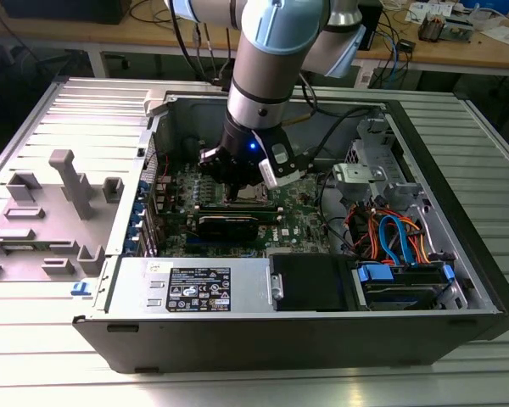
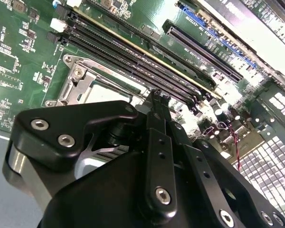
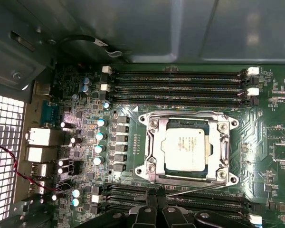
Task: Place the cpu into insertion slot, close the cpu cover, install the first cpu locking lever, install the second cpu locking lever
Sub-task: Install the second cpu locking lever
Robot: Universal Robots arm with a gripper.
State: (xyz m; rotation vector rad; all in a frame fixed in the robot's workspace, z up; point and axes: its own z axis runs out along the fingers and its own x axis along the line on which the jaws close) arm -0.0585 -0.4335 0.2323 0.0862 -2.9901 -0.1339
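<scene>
Inside the open computer case (image 1: pixel 458 280), lying on its side on a ribbed metal table (image 1: pixel 34 356), the green motherboard (image 1: pixel 301 222) runs along the case floor, toward the far wall and the exterior view's left. Arm (image 1: pixel 267 76) comes straight down into the case, gripper (image 1: pixel 237 188) low over the board middle, right above the socket area. In the first wrist view the insertion slot (image 3: pixel 153 142) sits mid-board between two banks of long black memory slots (image 3: pixel 180 80), one bank on each side. The cpu (image 3: pixel 186 148) is seated flat in it, silver top facing up. The cpu cover (image 3: pixel 218 149) is down around the chip, chip showing through its window. A thin wire locking lever (image 3: pixel 192 191) lies along the socket edge nearest the gripper, slightly angled; can't tell if it's latched. Fingertips (image 3: pixel 154 209) are pressed together, nothing pinched between them, sitting just beside that socket edge over the near memory bank. The second wrist view has the same: fingers (image 2: pixel 157 109) closed to a point next to the silver socket frame (image 2: pixel 78 78), memory slots just beyond. Power supply (image 1: pixel 195 288) and a drive bay with blue and orange cables (image 1: pixel 399 242) sit along the case's near side, well apart from the gripper.
</scene>
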